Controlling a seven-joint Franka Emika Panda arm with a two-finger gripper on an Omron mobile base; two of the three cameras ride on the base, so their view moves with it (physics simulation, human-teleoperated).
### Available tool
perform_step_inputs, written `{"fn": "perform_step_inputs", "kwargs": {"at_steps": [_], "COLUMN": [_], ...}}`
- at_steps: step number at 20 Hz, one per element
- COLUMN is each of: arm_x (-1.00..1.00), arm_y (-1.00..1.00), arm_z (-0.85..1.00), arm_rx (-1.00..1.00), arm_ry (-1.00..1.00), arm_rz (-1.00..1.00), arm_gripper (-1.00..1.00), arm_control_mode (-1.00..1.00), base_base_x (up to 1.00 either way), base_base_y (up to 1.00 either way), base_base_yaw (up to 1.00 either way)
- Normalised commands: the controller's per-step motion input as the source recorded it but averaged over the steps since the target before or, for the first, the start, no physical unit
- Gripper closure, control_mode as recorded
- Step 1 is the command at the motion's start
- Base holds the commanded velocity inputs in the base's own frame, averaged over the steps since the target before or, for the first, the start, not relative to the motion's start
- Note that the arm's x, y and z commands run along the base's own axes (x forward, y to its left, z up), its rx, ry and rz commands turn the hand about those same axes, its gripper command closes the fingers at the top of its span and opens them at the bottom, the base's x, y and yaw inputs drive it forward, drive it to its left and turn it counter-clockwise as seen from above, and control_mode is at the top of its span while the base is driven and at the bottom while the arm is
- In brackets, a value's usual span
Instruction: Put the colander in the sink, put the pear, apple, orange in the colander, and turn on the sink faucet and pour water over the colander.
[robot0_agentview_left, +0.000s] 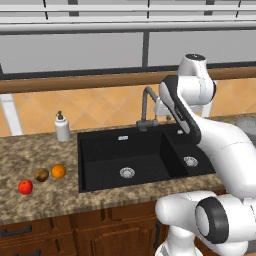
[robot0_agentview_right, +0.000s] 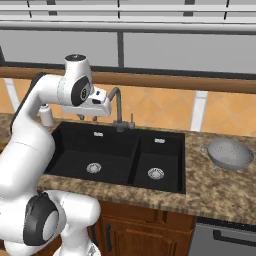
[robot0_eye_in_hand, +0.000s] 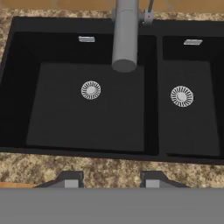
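The surface (robot0_agentview_right: 215, 192) carries everything, and the task's things sit at its two ends: nothing has gone into the sink (robot0_agentview_right: 120, 150) yet, so by my reading the job is at its very start. The sink lies between them, both black basins bare down to their silver drains. The arm rises over the large basin, probably just parked there, since it is near neither the colander nor the fruit.

The colander (robot0_agentview_right: 230, 153) rests on the surface right of the sink, well apart from the hand; in the left base view it is cut off by the arm and the picture's edge. The faucet (robot0_eye_in_hand: 125, 37) stands behind the divider with its spout over the large basin; no water shows. Its lever is too small to read.

The hand (robot0_eye_in_hand: 112, 178) hangs above the sink's front rim, looking down, tips standing apart with nothing between them; only the tips show, so how wide they stand is hard to judge.

Left of the sink lie the orange (robot0_agentview_left: 58, 171), pear (robot0_agentview_left: 41, 175) and apple (robot0_agentview_left: 25, 187) in a short row, close together; whether they touch is unclear.
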Motion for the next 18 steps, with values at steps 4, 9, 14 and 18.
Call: {"fn": "perform_step_inputs", "kwargs": {"at_steps": [4,9,14,18], "arm_x": [-0.26,-0.62,-0.37,-0.06], "arm_y": [-0.07,-0.28,-0.51,-0.65], "arm_z": [-0.05,-0.04,0.00,-0.08], "arm_rx": [0.00,0.00,-0.02,-0.12], "arm_ry": [0.00,-0.10,0.00,0.00], "arm_rz": [0.00,0.00,0.00,0.00], "arm_gripper": [-1.00,-1.00,-1.00,-1.00], "arm_control_mode": [-1.00,-1.00,-1.00,-1.00], "base_base_x": [0.00,0.00,0.00,0.00], "base_base_y": [0.00,0.00,0.00,0.00], "base_base_yaw": [0.00,0.00,0.00,0.00]}}
